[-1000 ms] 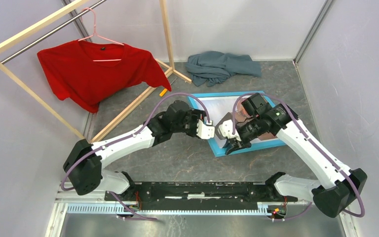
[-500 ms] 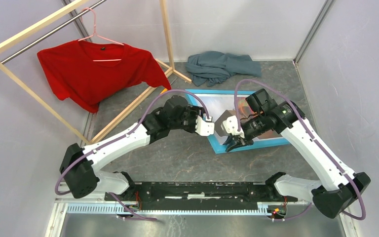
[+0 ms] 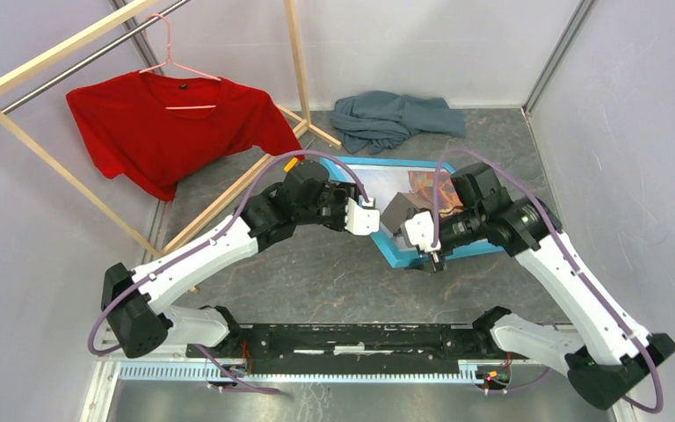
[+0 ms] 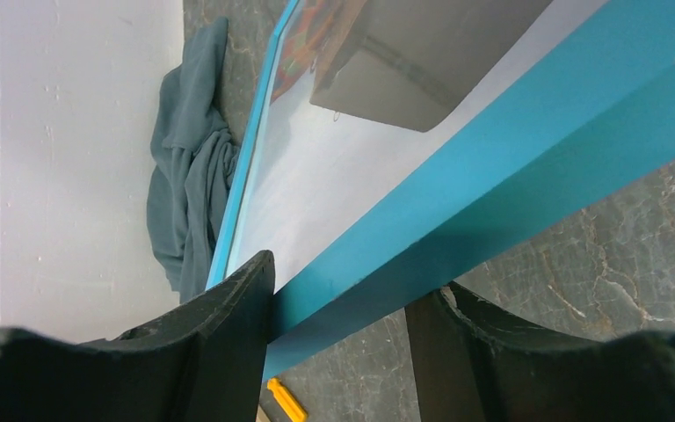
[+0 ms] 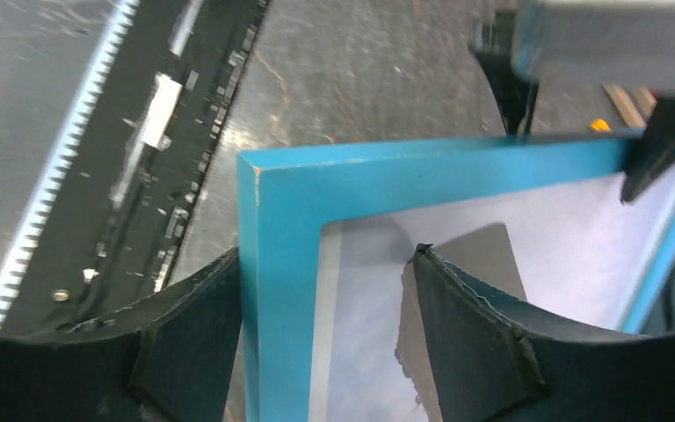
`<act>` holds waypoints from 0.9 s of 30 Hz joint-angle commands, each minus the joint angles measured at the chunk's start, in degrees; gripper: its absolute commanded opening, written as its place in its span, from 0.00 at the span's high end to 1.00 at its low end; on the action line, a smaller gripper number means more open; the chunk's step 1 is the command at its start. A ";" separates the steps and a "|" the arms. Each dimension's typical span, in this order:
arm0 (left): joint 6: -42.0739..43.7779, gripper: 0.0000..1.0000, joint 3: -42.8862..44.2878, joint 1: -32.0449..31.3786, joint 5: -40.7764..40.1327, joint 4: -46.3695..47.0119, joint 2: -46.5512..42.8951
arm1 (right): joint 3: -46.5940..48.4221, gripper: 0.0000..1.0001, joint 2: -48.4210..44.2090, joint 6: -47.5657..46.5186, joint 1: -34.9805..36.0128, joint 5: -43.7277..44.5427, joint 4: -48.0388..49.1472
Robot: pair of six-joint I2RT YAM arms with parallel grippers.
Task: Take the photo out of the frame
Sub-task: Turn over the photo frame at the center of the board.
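The light-blue frame (image 3: pixel 378 164) lies tilted between the two arms, still holding the photo (image 3: pixel 426 186), a grey-brown box shape and an orange-red pattern on a whitish ground. In the left wrist view the frame's rail (image 4: pixel 510 141) runs between the fingers of my left gripper (image 4: pixel 343 299), one finger on its front and the other under it, and the print's box shape shows at the top. My right gripper (image 5: pixel 325 264) stands open astride the near corner rail (image 5: pixel 281 229), one finger outside the frame and one over the glass.
A wooden clothes rack (image 3: pixel 228 189) carries a red T-shirt (image 3: pixel 167 123) at the back left. A grey-blue cloth (image 3: pixel 395 119) lies crumpled behind the frame. A small yellow piece (image 3: pixel 291 163) sits by the rack's foot. Grey walls close in left and right.
My right gripper has opened and drawn back to the frame's near corner. The frame has shifted a little toward the back. The left jaws have narrowed slightly on the rail.
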 commanded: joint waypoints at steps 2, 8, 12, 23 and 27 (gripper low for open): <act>-7.76 0.69 5.05 -0.16 3.87 0.18 -2.64 | -9.25 0.23 -7.98 7.82 0.01 14.11 17.36; -8.90 0.69 5.99 -0.16 4.58 -0.57 -2.49 | -20.34 0.23 -15.36 13.69 -0.02 27.42 32.27; -9.20 0.69 6.03 -0.16 4.44 -0.61 -2.12 | -24.81 0.29 -18.31 16.06 0.00 33.58 38.88; -10.40 0.66 7.00 -0.15 5.43 -0.60 0.16 | -29.33 0.78 -23.34 18.33 0.02 37.51 46.46; -11.41 0.43 8.20 -0.16 5.66 -0.57 1.57 | -28.04 0.85 -23.51 18.60 -0.03 37.57 46.36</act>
